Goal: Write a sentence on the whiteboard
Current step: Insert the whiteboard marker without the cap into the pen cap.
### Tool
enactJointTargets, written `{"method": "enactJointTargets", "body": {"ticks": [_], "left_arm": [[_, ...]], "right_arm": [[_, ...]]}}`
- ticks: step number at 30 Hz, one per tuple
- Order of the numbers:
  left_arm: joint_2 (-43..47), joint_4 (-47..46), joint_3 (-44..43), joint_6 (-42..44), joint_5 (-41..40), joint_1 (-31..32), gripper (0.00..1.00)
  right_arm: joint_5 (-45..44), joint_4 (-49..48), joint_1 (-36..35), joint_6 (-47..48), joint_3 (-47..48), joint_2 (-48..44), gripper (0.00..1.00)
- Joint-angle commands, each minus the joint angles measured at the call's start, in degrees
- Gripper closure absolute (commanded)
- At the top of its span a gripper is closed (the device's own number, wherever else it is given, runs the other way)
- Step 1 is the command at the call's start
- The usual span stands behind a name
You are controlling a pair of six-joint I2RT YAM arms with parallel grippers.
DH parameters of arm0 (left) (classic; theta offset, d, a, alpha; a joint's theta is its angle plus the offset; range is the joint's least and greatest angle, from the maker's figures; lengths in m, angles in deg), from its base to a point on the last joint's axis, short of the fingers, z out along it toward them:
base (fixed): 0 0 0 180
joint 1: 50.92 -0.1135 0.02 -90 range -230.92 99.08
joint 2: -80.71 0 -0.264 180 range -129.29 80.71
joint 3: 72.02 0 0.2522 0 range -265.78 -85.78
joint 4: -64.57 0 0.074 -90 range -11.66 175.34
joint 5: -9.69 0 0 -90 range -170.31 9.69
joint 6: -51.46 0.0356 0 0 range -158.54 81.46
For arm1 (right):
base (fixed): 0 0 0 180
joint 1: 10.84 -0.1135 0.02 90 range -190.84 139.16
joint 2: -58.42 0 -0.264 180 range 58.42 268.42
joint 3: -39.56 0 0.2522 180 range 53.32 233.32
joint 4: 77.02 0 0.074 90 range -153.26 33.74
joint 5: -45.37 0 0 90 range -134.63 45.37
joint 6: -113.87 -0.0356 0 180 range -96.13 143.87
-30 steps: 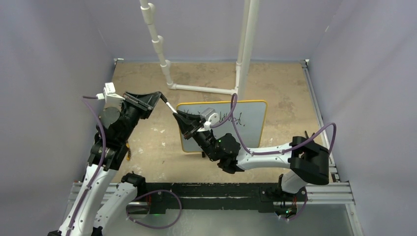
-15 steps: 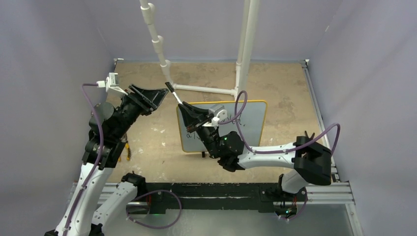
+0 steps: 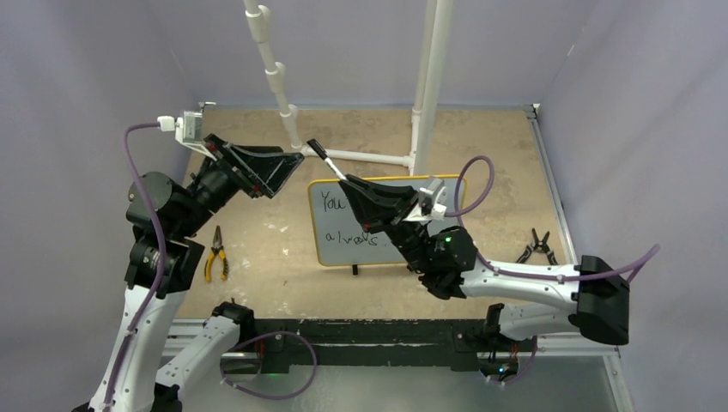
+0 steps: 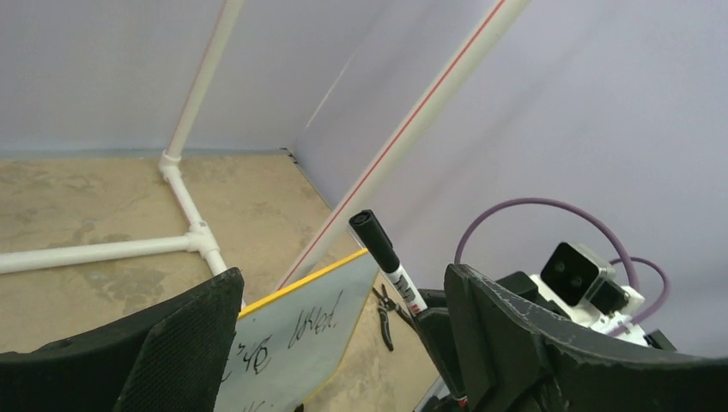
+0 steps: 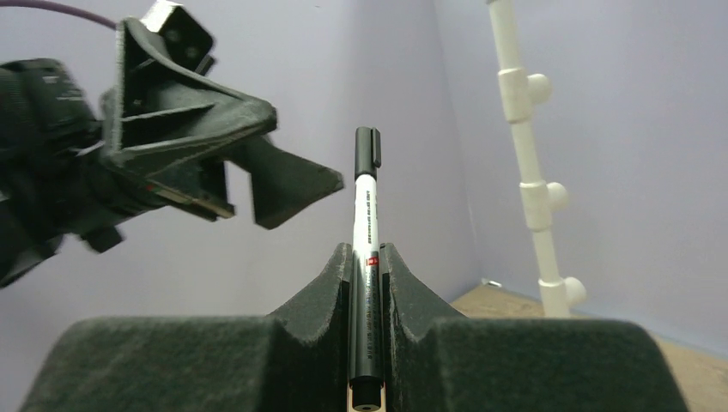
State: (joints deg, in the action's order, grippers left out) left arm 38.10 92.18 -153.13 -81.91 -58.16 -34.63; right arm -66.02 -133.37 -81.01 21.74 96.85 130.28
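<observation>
Whiteboard (image 3: 339,225): "You" (maybe "always") | right end effector (image 3: 352,184) clamps marker (image 3: 322,157) | left end effector (image 3: 288,174) apart

Arms: two, bases at near edge
Grippers: two, left gripper (image 3: 288,176) and right gripper (image 3: 354,184), one per arm
Whiteboard (image 3: 343,221): one, mid-counter
Sentence (image 3: 352,238): one, two lines of script showing, right part hidden behind right arm
Marker (image 3: 330,165): one
Pliers: two pairs, yellow-handled pair (image 3: 215,255) near left edge, black-handled pair (image 3: 534,246) near right edge
White pipes: at least four, three rising near far edge (image 3: 433,77) (image 3: 275,73), one lying flat (image 3: 356,156) between them
Black foot under whiteboard: one seen
</observation>
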Motion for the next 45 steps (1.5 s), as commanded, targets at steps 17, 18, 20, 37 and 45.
{"method": "enactJointTargets", "body": {"ticks": [17, 18, 20, 37, 45], "left_arm": [[-4.7, -6.9, -2.3, -0.7, 16.7, 0.1, 0.33], [-4.7, -6.8, -2.2, -0.7, 16.8, 0.1, 0.36], [-4.5, -6.7, -1.7, -0.9, 16.7, 0.1, 0.41], [-3.6, -7.5, 1.3, -2.9, 17.0, 0.1, 0.80], [-2.9, -7.0, 2.8, -2.6, 18.4, 0.1, 1.00]], "right_arm": [[16.8, 10.0, 3.9, -6.8, -1.1, -6.7, 1.00], [16.6, 10.1, 3.9, -6.9, -1.1, -6.6, 1.00], [16.6, 10.1, 4.0, -6.9, -1.0, -6.7, 1.00], [15.5, 10.1, 4.1, -6.7, -0.3, -5.9, 1.00], [14.8, 6.2, 4.0, -6.5, -0.9, -5.1, 1.00]]}}
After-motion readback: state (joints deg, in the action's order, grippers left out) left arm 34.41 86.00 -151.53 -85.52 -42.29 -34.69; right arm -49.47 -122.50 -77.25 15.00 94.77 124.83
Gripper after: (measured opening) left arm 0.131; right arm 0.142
